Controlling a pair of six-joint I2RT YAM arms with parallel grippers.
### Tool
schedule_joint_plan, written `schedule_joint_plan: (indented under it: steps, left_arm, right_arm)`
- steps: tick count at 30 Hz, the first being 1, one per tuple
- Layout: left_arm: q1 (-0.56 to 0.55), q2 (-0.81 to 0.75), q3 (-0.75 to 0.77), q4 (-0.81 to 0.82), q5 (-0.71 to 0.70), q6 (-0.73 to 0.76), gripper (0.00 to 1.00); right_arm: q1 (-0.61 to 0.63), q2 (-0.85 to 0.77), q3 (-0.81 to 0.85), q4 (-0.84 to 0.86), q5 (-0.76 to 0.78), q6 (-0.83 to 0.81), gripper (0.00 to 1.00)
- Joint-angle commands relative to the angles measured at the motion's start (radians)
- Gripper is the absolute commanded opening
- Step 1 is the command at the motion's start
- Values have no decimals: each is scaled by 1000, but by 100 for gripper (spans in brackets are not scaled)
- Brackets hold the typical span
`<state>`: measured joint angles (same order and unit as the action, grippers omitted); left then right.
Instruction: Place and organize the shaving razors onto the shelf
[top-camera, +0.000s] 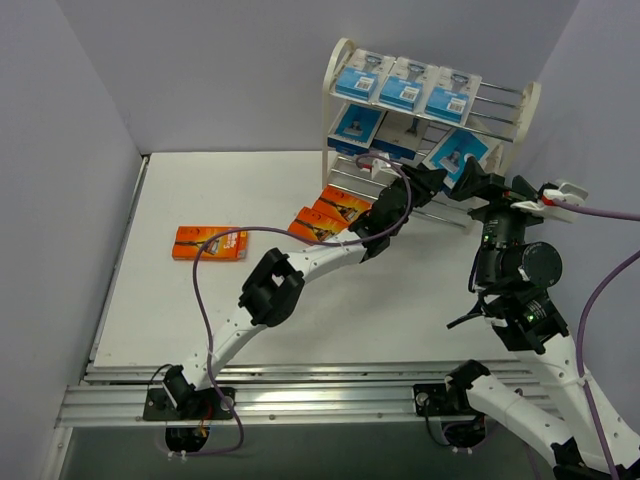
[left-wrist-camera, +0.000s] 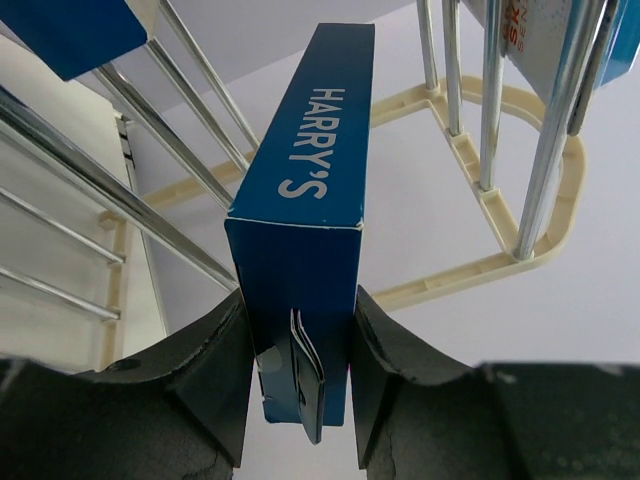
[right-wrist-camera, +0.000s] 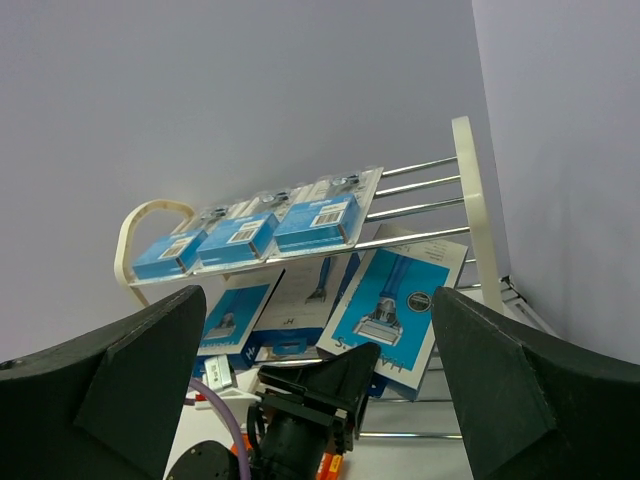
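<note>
**Left gripper** (left-wrist-camera: 300, 345) was clamped on a blue box (left-wrist-camera: 310, 170), held on edge and pointed end-first between the rods of the shelf (left-wrist-camera: 470, 272), apparently to slide it onto the middle tier. **Right gripper** (top-camera: 478, 186) stood wide open and empty beside the shelf's right end, probably to keep the approach clear. Only the left wrist view showed the grip. Only the top view showed 3 orange boxes (top-camera: 210, 242) lying on the table (top-camera: 200, 320), while 6 packs (top-camera: 405, 90) filled the upper 2 tiers.

White links (top-camera: 320, 258) and black joints (top-camera: 270, 287) are shown; a purple cable (top-camera: 197, 272) is trailed behind the left hand (top-camera: 425, 182).
</note>
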<state>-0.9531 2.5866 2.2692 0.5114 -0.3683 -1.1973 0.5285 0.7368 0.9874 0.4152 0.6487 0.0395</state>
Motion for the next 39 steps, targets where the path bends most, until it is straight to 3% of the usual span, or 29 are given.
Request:
schedule_joint_plan:
  steps: [1,7,9,10,12,13,18,19,20,22,39]
  left_arm:
    - [-4,-3,87,35,-57,-21,2]
    - [-3,46,188,-39,-64,-19,5]
    - [-3,67,220,-65,-55,-16,12]
    - [-4,72,236,-73,-47,-15,21]
    - [-4,79,242,-80,-44,-18,29]
    - [-4,79,242,-88,-44,-21,38]
    - [-7,79,234,-100,-31,-13,41]
    - [-9,79,234,-109,-26,-10,46]
    - [-7,83,246,-126,-20,-7,64]
    - [-7,87,254,-152,-6,-2,74]
    - [-7,10,135,-212,58,7,77]
  right_arm:
    - [10,-11,31,70,25,-21,90]
    - [14,-14,30,70,26,-20,90]
    - [16,-14,27,71,26,-20,90]
    - [16,-16,25,71,28,-20,90]
    - [16,-22,22,74,29,-21,90]
    - [18,-22,20,76,31,-21,90]
    - [18,-28,13,79,32,-21,90]
    - [19,-30,11,80,34,-21,90]
    - [21,-30,11,82,34,-21,91]
    - [21,-30,10,80,35,-21,90]
    - [27,-31,2,85,39,-18,91]
